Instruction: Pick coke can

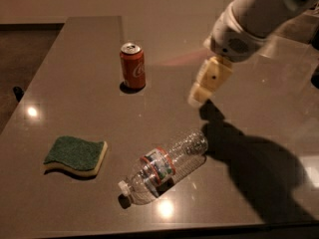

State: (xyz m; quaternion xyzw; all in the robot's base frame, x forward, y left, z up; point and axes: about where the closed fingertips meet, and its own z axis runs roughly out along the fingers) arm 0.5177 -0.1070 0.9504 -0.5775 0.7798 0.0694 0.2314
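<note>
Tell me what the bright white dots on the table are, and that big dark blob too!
In the camera view, the dots are light glare on the glossy table, one near the sponge, one beside the bottle; the dark blob is the shadow of the arm, spreading below the gripper, which hangs right of the can.

The gripper (196,98) hovers above the brown table (75,93). Left of it in view stands the coke can (133,67). Nearer the camera lie a water bottle (162,167) (on its side) and a green sponge (76,156).
</note>
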